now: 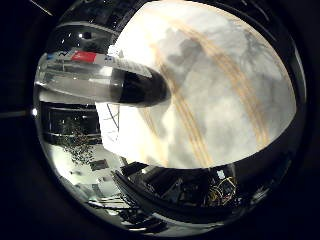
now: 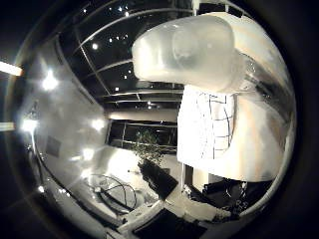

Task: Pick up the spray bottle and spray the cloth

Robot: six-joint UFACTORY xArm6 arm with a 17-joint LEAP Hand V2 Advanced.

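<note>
We judge the spray bottle (image 1: 100, 75) lifted, close above the striped tabletop (image 1: 215, 100); spraying outstanding; hand's grasp cannot be told

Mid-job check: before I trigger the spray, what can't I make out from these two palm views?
- Hand: no part shows in either view, so the grip is unconfirmed.
- spray bottle nozzle: its direction is unclear; in the thumb side view the close translucent body fills the upper middle of the frame.
- cloth: its edges are cut off, partly behind the bottle; wetness not discernible.

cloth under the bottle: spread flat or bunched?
Spread. The cloth, white with a dark grid, lies broad and smooth beneath the spray bottle; only soft shadows show, no bunched folds.
</note>
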